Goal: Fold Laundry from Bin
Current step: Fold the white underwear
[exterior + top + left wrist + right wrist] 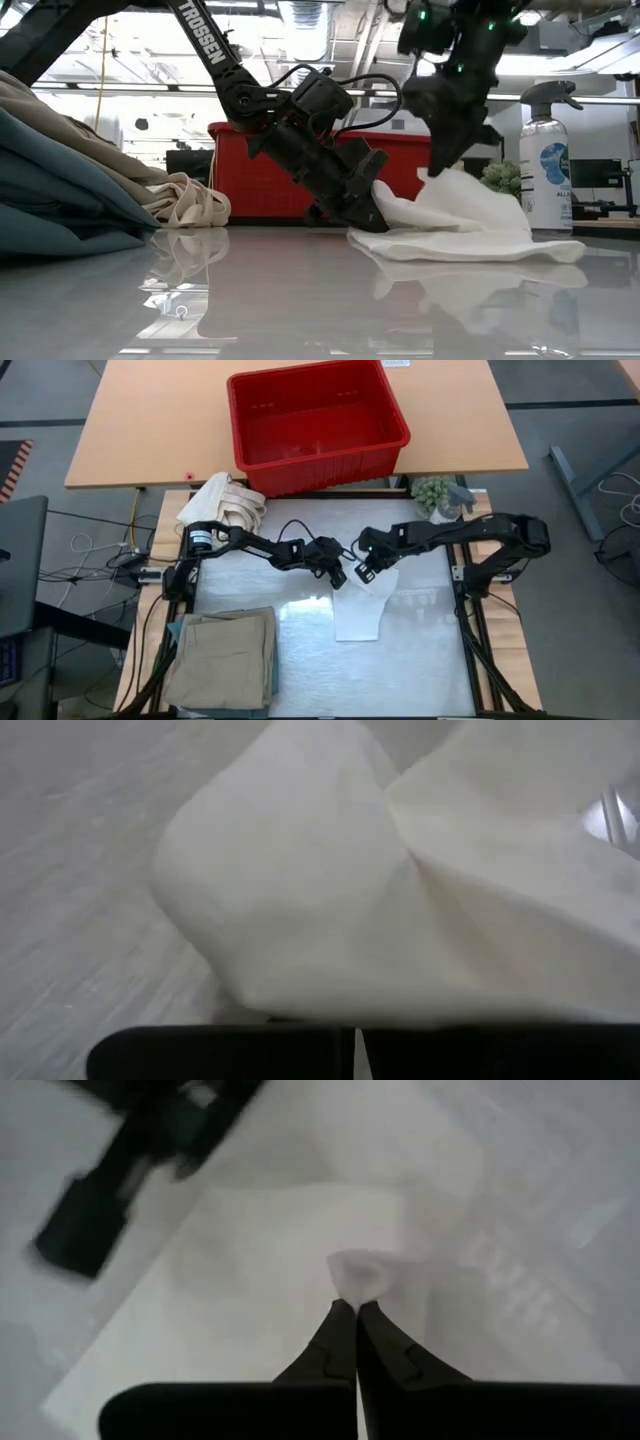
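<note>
One red bin (318, 425) sits with nothing visible inside.

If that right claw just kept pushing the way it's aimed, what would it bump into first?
The right gripper points steeply down, shut on a pinch of the small white cloth. Going on, it would likely press into the rest of that cloth first, with the table right beneath it.

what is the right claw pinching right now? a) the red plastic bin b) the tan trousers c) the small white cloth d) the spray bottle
c: the right claw is shut on a bunched fold of the small white cloth lying on the table, as the right wrist view shows.
</note>
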